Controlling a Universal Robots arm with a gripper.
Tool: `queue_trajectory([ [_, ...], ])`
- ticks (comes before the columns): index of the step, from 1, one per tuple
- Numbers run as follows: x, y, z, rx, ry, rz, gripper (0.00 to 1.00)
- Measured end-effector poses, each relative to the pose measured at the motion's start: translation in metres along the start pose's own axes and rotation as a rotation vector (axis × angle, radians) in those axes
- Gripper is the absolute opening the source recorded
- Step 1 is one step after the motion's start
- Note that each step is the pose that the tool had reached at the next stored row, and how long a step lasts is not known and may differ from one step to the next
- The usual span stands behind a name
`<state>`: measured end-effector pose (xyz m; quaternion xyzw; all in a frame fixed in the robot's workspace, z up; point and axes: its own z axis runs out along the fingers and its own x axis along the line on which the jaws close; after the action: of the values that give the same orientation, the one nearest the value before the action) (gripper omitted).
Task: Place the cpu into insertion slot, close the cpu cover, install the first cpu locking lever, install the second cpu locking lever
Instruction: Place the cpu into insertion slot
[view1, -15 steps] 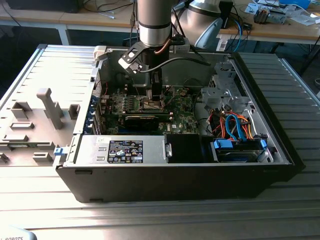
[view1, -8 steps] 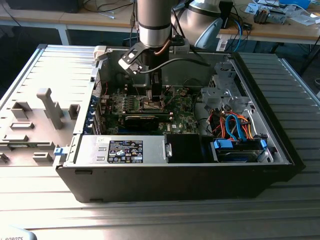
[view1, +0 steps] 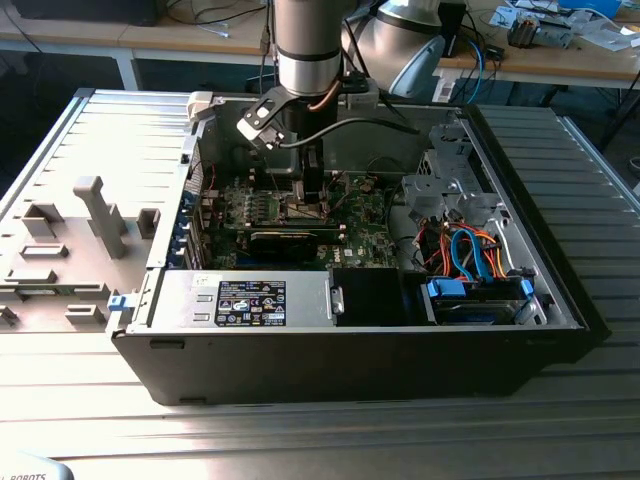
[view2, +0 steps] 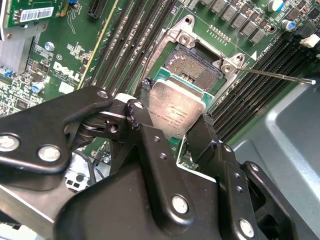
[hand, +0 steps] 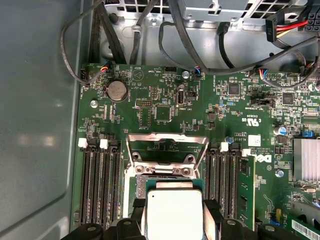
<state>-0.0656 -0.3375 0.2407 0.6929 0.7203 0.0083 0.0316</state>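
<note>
End effector (view2: 172, 119) grips the cpu (view2: 177, 100) — its two black fingers (view2: 136, 116) are closed on opposite edges of the chip, whose silver top shows in both wrist views. The chip hangs partly over the insertion slot (view2: 195, 61), whose dark centre lies bare between the memory-slot banks of the green board (hand: 165, 112). In the first wrist view the cpu cover (hand: 167, 137) stands open — raised at the slot's edge away from the chip.

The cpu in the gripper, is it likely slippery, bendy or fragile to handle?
Probably stiff: the cpu lies flat in the gripper. Its smooth metal top looks slippery. Pinched only at its edges, it could twist.
</note>
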Motion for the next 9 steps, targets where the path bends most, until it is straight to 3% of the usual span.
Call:
queue_trajectory([
  [9, 0.0008, -0.0001, 0.0029, 0.0000, 0.0001, 0.000, 0.54],
])
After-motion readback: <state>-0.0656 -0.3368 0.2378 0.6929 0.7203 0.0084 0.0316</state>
